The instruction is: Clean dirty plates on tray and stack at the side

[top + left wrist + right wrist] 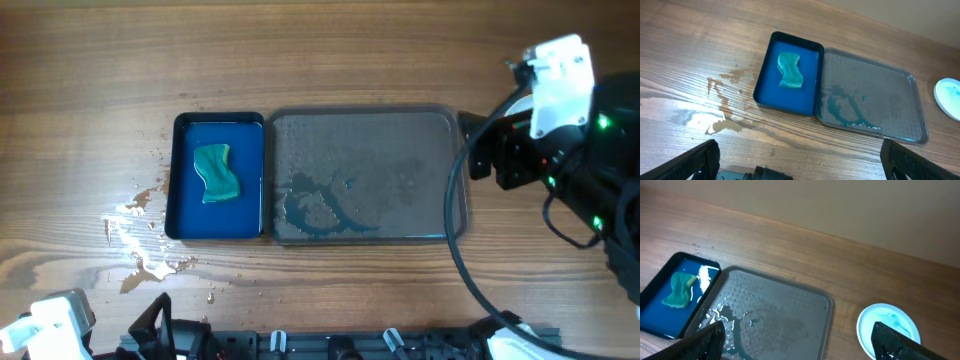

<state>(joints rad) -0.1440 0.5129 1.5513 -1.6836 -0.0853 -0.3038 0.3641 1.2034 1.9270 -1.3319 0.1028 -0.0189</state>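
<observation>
Tray [360,175] lies mid-bench in the overhead view, wet, with bluish streaks toward its front-left corner. Blue tray [218,230] touches its left side and holds a teal sponge [217,173]. A spill [140,235] spreads over the wood toward the front-left corner of the bench. The right arm [560,120] hangs over the right edge and the left arm [50,325] is at the front-left corner; from here I cannot tell how either pair of jaws stands, and only an edge of the plate shows.

Left wrist view: the left gripper [797,150] is spread wide with nothing between its fingers [695,160], above the front edge. A white plate [948,97] with a blue tint sits on the wood just right of the tray [875,85], clear of its rim.

Right wrist view: the right gripper [796,330] is likewise wide apart and empty. The plate [887,325] lies near the bench's right edge, beside the tray [785,310]; whether others lie under it cannot be told.
</observation>
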